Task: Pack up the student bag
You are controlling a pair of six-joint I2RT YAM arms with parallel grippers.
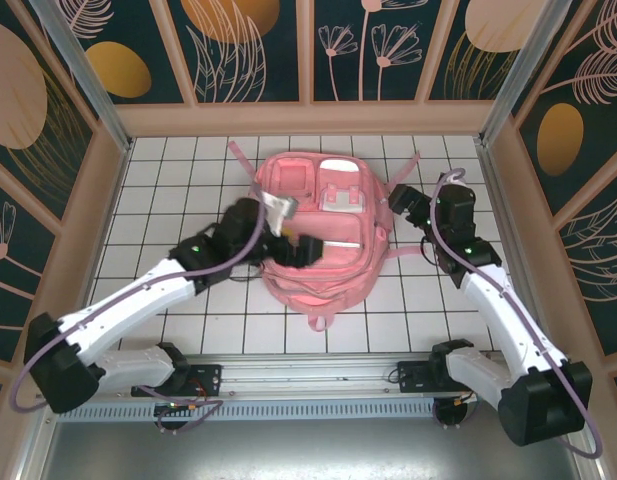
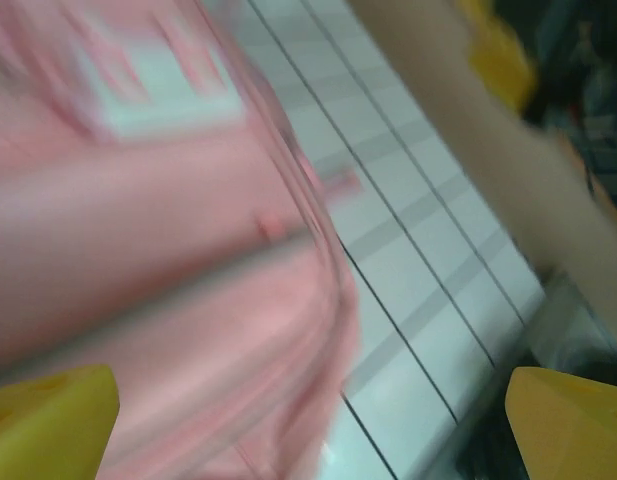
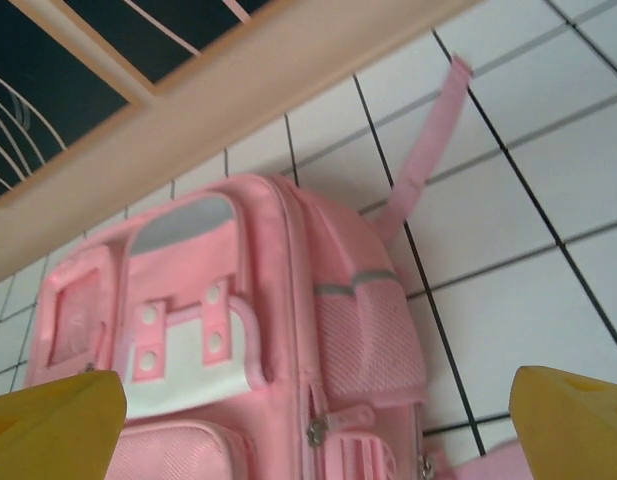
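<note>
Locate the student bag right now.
In the top view the student bag lies centred on the gridded table, left claw over its left side, right claw beside its right edge.

Student bag: pink, with silver-white strips. Tabletop: white, thin dark grid lines. Enclosure walls: dark teal, orange discs, pale leaf outlines.

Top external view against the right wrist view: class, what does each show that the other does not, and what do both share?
Top external, not right wrist: the left arm reaching over the student bag, the right arm beside it. Right wrist, not top external: its yellow fingers spread wide, the side pocket's mesh weave. Shared: the pink bag, a loose strap, the white tiled table.
</note>
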